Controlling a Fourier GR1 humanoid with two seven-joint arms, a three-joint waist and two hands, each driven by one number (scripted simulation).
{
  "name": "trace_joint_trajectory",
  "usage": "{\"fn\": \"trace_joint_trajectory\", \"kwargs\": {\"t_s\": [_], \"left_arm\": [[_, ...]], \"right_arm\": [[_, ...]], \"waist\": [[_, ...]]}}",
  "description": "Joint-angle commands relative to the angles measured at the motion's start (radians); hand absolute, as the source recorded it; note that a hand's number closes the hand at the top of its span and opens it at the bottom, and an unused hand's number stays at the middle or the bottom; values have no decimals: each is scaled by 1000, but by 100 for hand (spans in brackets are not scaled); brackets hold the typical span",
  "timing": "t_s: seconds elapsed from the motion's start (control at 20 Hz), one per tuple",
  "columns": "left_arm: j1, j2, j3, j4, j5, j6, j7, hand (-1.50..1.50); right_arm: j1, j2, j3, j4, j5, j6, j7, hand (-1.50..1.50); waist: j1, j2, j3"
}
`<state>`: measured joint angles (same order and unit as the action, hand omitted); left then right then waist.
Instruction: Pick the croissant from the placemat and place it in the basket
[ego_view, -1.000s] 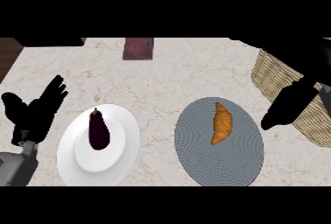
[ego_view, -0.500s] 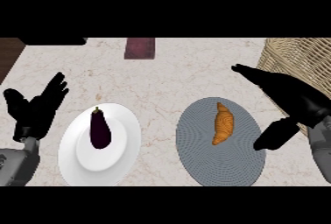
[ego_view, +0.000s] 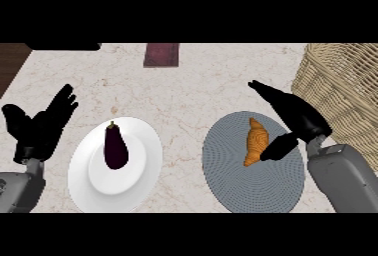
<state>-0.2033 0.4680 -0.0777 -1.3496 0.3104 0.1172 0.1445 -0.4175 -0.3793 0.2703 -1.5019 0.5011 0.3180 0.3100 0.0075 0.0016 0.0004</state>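
You are at the reach step, with nothing grasped yet: your right hand sits at the right side of the croissant, fingers straight and spread apart from the thumb, which points down close to the pastry's right flank; whether it touches, you cannot tell. The croissant lies lengthwise on the far half of the round grey placemat, toward the counter's right side. The next move, as I judge it, calls for you to bring the palm over the croissant, lower it, and curl fingers and thumb across its narrow width before lifting. The basket stands at the far right corner, just beside the placemat, so the carry is short, but its wall rises high and you will likely need to lift well clear of the rim. Your left hand rests open, fingers up, at the counter's left edge. A white plate holding an eggplant lies left of the placemat, well out of your path. A dark red block sits at the far edge, also clear of the route.
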Motion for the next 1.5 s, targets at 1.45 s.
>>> {"fn": "trace_joint_trajectory", "kwargs": {"t_s": [1.45], "left_arm": [[61, -174, 134, -69, -194, -80, 17, 0]], "right_arm": [[57, 112, -78, 224, 287, 83, -252, -150]], "waist": [[-3, -2, 0]]}}
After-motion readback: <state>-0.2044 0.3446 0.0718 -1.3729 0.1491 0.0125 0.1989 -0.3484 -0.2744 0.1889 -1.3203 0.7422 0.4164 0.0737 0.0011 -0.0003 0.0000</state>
